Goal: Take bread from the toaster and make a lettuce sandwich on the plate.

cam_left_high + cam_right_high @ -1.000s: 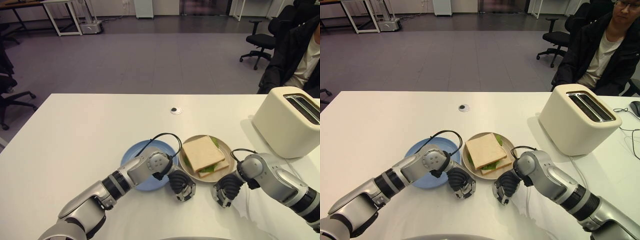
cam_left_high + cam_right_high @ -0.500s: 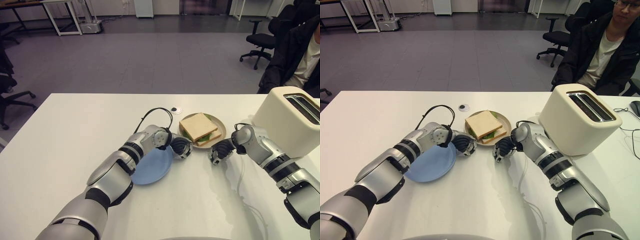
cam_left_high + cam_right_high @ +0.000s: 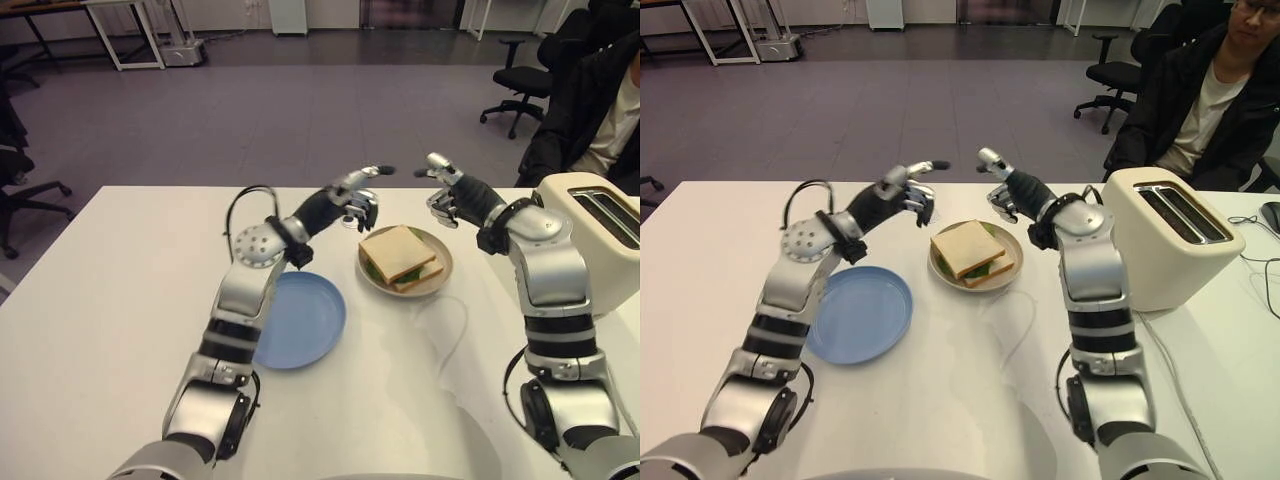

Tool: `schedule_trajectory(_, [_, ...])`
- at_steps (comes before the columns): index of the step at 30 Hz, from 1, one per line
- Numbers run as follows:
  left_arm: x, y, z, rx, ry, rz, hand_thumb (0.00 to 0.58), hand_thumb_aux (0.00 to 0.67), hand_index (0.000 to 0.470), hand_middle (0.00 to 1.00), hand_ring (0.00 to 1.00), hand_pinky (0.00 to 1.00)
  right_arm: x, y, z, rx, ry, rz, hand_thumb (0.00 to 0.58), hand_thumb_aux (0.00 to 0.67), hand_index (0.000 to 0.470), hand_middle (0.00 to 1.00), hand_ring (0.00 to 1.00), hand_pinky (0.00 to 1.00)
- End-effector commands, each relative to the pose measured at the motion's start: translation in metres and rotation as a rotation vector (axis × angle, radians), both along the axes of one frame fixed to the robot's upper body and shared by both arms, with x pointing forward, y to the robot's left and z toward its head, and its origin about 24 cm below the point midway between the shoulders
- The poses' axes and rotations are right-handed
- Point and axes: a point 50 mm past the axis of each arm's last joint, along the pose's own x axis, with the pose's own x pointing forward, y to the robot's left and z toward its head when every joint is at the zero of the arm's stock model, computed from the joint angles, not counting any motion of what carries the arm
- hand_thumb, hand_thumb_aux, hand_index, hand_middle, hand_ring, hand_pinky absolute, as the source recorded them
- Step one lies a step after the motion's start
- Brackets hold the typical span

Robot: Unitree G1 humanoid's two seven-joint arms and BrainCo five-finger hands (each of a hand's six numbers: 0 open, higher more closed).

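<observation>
Sandwich (image 3: 402, 255) lies on plate (image 3: 444, 272); left hand (image 3: 352, 201) and right hand (image 3: 452, 196) hover above

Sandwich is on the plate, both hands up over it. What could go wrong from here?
1. Left hand and right hand are raised high above the sandwich; coming down, either could clip it or the plate.
2. Top slice sits skewed over the lettuce, so a knock may slide it off.
3. Right arm is beside the toaster; an outward swing may bump it.
</observation>
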Motion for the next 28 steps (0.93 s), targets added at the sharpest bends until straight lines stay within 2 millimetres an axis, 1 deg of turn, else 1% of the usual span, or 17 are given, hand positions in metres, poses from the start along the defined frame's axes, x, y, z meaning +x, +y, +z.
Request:
schedule_trajectory(1, [-0.018, 0.015, -0.012, -0.054, 0.078, 0.154, 0.000, 0.000, 0.000, 0.00, 0.00, 0.00, -0.024, -0.012, -0.014, 0.082, -0.044, -0.182, 0.000, 0.000, 0.000, 0.00, 0.00, 0.00])
schedule_trajectory(2, [-0.022, 0.018, -0.014, -0.082, 0.099, 0.194, 0.000, 0.000, 0.000, 0.00, 0.00, 0.00, -0.029, -0.013, -0.015, 0.087, -0.067, -0.213, 0.000, 0.000, 0.000, 0.00, 0.00, 0.00])
schedule_trajectory(5, [-0.035, 0.029, -0.020, -0.151, 0.150, 0.308, 0.000, 0.000, 0.000, 0.00, 0.00, 0.00, -0.038, -0.008, -0.016, 0.126, -0.111, -0.243, 0.000, 0.000, 0.000, 0.00, 0.00, 0.00])
schedule_trajectory(7, [-0.039, 0.026, -0.015, -0.137, 0.116, 0.297, 0.000, 0.000, 0.000, 0.00, 0.00, 0.00, -0.046, -0.006, -0.016, 0.148, -0.138, -0.265, 0.000, 0.000, 0.000, 0.00, 0.00, 0.00])
schedule_trajectory(9, [-0.045, 0.020, -0.005, -0.073, 0.025, 0.262, 0.000, 0.000, 0.000, 0.00, 0.00, 0.00, -0.051, 0.001, -0.017, 0.147, -0.163, -0.242, 0.000, 0.000, 0.000, 0.00, 0.00, 0.00])
schedule_trajectory(11, [-0.050, 0.014, -0.007, -0.044, 0.018, 0.234, 0.000, 0.000, 0.000, 0.00, 0.00, 0.00, -0.053, 0.007, -0.013, 0.086, -0.230, -0.190, 0.000, 0.000, 0.000, 0.00, 0.00, 0.00])
schedule_trajectory(13, [-0.050, 0.010, -0.010, -0.035, 0.040, 0.209, 0.000, 0.000, 0.000, 0.00, 0.00, 0.00, -0.056, 0.009, -0.014, 0.062, -0.254, -0.174, 0.000, 0.000, 0.000, 0.00, 0.00, 0.00])
schedule_trajectory(19, [-0.045, 0.013, -0.008, -0.034, 0.040, 0.210, 0.000, 0.000, 0.000, 0.00, 0.00, 0.00, -0.059, 0.008, -0.018, 0.045, -0.258, -0.168, 0.000, 0.000, 0.000, 0.00, 0.00, 0.00])
schedule_trajectory(24, [-0.047, 0.010, -0.010, -0.032, 0.053, 0.195, 0.000, 0.000, 0.000, 0.00, 0.00, 0.00, -0.059, 0.007, -0.018, 0.039, -0.261, -0.167, 0.000, 0.000, 0.000, 0.00, 0.00, 0.00])
schedule_trajectory(28, [-0.050, 0.006, -0.016, -0.036, 0.117, 0.173, 0.000, 0.000, 0.000, 0.00, 0.00, 0.00, -0.058, 0.007, -0.018, 0.034, -0.260, -0.163, 0.000, 0.000, 0.000, 0.00, 0.00, 0.00])
